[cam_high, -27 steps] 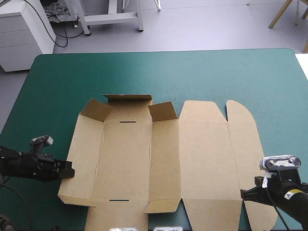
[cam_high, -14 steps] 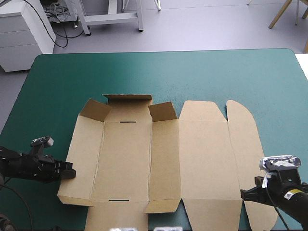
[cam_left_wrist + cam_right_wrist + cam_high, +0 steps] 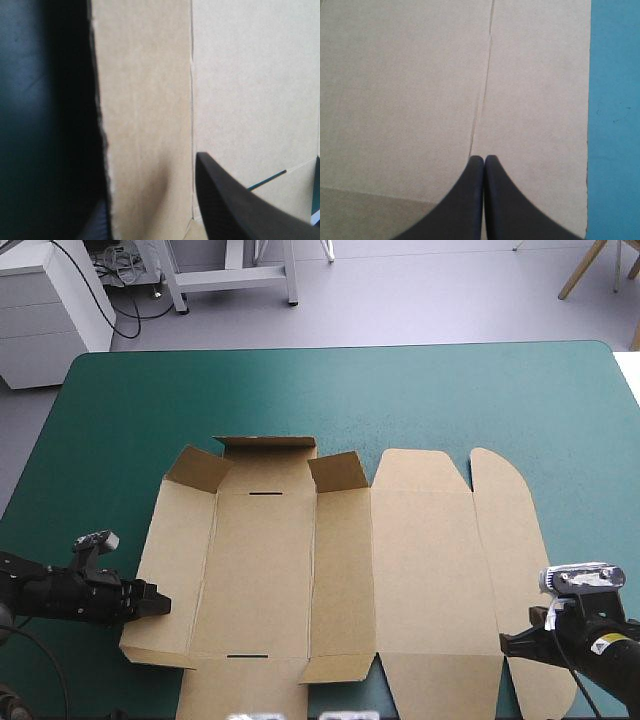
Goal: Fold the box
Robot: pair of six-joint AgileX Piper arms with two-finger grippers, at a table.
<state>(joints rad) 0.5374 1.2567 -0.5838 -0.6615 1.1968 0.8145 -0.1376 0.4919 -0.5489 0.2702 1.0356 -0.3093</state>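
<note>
The brown box (image 3: pixel 340 570) lies as a cut sheet on the teal-green cover, mostly flat, with small flaps (image 3: pixel 265 443) raised at its far end and the left wall slightly lifted. My left gripper (image 3: pixel 158 602) is at the left wall's outer edge, near the front corner. In the left wrist view its fingers stand apart, one finger (image 3: pixel 235 205) over the board (image 3: pixel 240 90) and the other showing dark below the wall's edge. My right gripper (image 3: pixel 508 643) rests at the sheet's near right part. There its fingers (image 3: pixel 484 159) meet in a point on a crease of the board (image 3: pixel 410 90).
Bare teal-green cover (image 3: pixel 340 390) stretches from the box to the table's far edge and along both sides. A white cabinet (image 3: pixel 50 310) and a metal table frame (image 3: pixel 230 275) stand beyond the far edge.
My left gripper has slid rightward and a little toward the table's front, further in over the edge of the box's left wall. The right gripper and the box have stayed put.
</note>
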